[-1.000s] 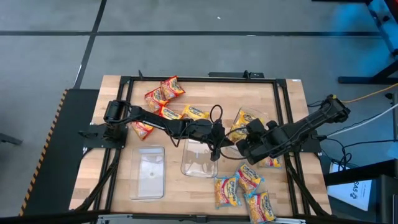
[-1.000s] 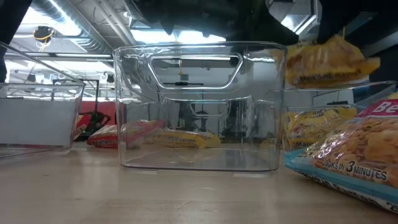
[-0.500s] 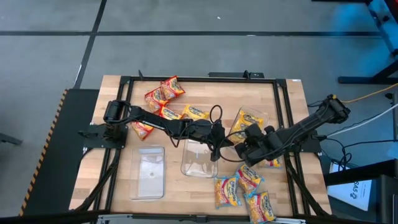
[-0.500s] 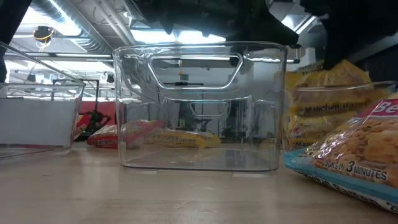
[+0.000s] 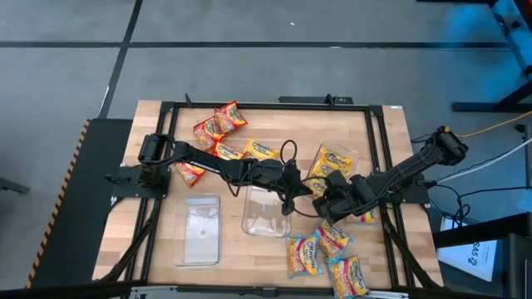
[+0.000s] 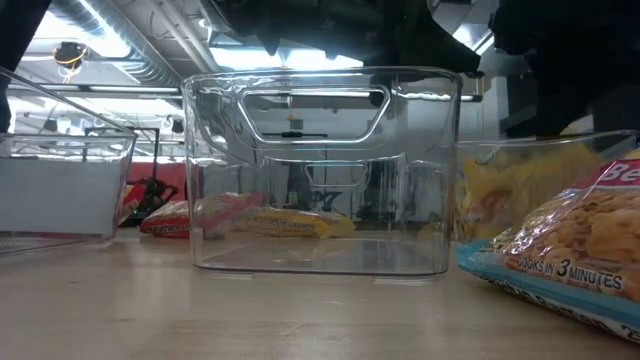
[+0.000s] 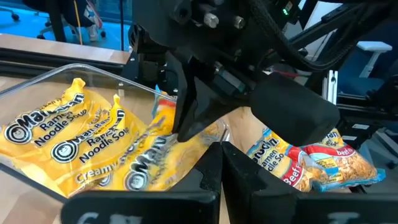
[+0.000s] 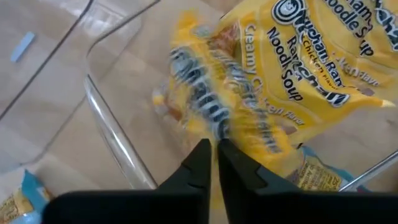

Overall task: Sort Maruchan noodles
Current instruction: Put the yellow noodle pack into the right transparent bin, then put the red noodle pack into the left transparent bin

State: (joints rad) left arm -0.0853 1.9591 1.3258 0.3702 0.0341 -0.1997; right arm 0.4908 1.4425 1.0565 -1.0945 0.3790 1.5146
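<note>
My right gripper (image 5: 322, 202) (image 8: 212, 149) points steeply down over the right-hand clear tray (image 8: 106, 118) (image 5: 339, 156), its fingers a narrow gap apart. A yellow Maruchan noodles packet (image 8: 199, 99) (image 6: 505, 195) shows blurred just below the fingertips, low inside that tray, on other yellow packets (image 7: 56, 134) (image 8: 311, 68). My left gripper (image 5: 291, 178) (image 7: 222, 158) hangs shut and still beside the middle tray's (image 5: 268, 212) far right corner, touching nothing. Red packets (image 5: 218, 123) lie on the table at the far left. My right gripper comes at the yellow packet from above, pointing down. The packet's upper edge (image 8: 208, 134) lies right at the fingertips. Whether they touch it I cannot tell. The packet sits low in the tray on the other yellow packets.
An empty clear tray (image 5: 198, 228) (image 6: 60, 190) stands at the near left and the empty middle tray (image 6: 320, 170) in front of the low camera. More packets lie at the near right (image 5: 320, 249) (image 6: 570, 250) and at the far middle (image 5: 259, 151).
My right gripper has come down toward the right-hand tray and tipped more steeply downward. The yellow packet, which hung above the tray's rim a second ago, is now down inside the tray.
</note>
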